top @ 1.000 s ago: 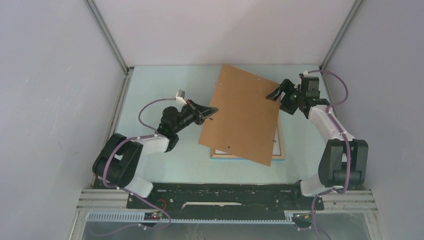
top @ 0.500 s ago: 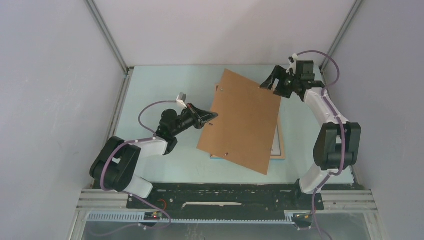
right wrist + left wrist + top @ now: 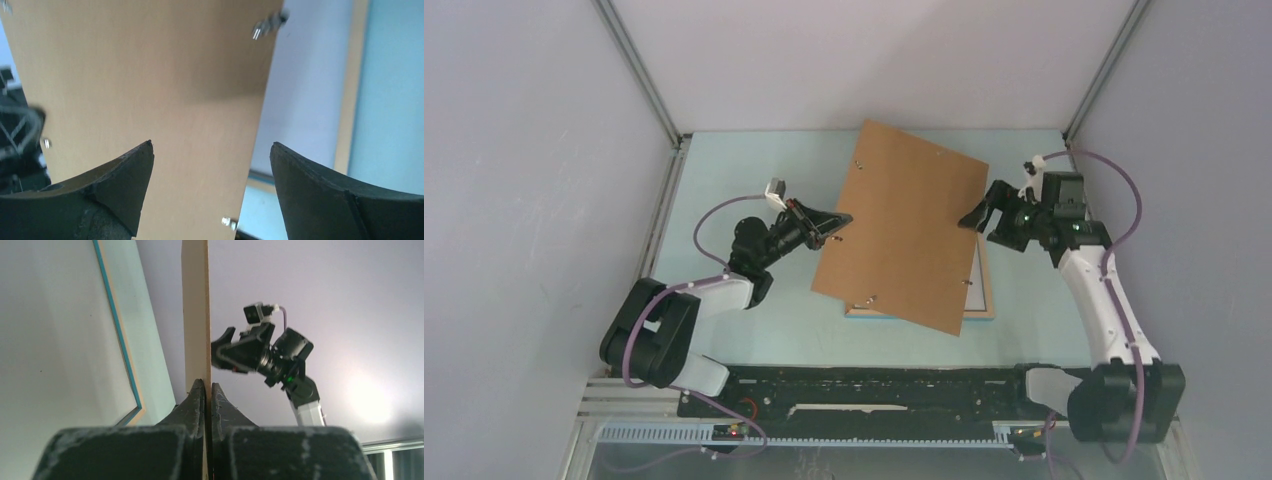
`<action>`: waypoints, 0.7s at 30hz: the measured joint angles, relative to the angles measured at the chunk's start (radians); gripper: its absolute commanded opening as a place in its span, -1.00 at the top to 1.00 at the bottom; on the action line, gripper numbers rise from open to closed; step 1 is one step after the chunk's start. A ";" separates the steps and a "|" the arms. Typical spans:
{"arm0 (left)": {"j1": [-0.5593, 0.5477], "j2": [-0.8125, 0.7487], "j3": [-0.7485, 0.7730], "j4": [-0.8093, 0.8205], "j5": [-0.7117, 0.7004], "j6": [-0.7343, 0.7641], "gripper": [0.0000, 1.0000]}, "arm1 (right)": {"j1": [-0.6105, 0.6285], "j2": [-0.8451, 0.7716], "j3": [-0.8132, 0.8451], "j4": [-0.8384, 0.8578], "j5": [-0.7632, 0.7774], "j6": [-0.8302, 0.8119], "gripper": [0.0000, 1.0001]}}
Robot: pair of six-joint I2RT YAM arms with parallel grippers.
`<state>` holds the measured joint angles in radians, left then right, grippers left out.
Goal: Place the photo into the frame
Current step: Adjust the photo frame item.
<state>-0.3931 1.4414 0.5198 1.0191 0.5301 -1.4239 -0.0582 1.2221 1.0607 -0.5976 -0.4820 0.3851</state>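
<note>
Right end effector swung nearer, still open; wrist view shows left end effector clenched on backing board.

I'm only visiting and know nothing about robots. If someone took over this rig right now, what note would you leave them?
Left gripper: shut on the left edge of the backing board, holding it tilted up off the table.
Right gripper: fingers spread wide at the board's right edge, gripping nothing.
Frame: flat on the table, mostly hidden under the raised board.
Photo: not clearly visible; I cannot tell whether it is in the frame.
Done: backing is off the frame.
Left: check the photo sits in the frame, then lower the board onto it.
</note>
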 measured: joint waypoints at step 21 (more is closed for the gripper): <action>0.019 -0.063 0.001 -0.036 -0.043 -0.014 1.00 | 0.307 -0.164 -0.132 -0.051 0.163 0.100 -0.85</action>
<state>-0.3744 1.3781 0.5205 0.9833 0.4870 -1.4376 0.2485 1.0584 0.9287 -0.6487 -0.3191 0.4850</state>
